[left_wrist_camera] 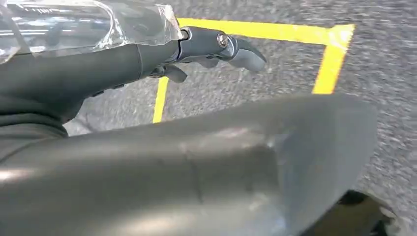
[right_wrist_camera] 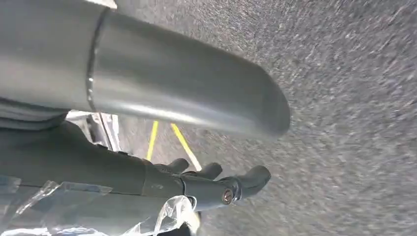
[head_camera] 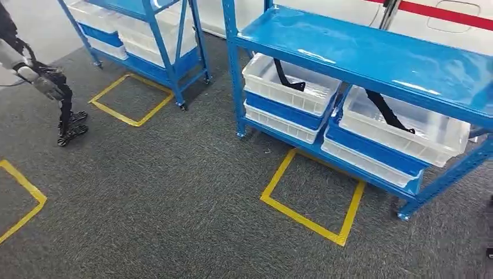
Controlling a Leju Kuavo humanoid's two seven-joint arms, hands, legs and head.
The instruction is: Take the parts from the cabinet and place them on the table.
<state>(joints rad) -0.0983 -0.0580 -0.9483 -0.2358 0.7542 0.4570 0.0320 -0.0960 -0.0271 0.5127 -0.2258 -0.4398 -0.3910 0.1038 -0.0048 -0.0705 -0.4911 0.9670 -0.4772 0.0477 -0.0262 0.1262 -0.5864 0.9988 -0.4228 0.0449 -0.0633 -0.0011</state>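
Warehouse or stockroom: blue steel shelving racks (head_camera: 372,58), white plastic storage bins (head_camera: 290,84), yellow taped floor squares (head_camera: 311,195), grey carpet (head_camera: 174,192).

Two blue shelving racks stand on the grey carpet: the near rack (head_camera: 372,58) and the far rack (head_camera: 168,35). On the near rack's lower level sit two stacks of white crates, the left stack (head_camera: 288,96) and the right stack (head_camera: 395,136), each with one black part in its top crate: one part (head_camera: 288,78) on the left, another part (head_camera: 386,110) on the right. The far rack carries more white crates, too cropped to count. Three yellow tape squares mark the floor: (head_camera: 311,197), (head_camera: 131,99), (head_camera: 20,200).
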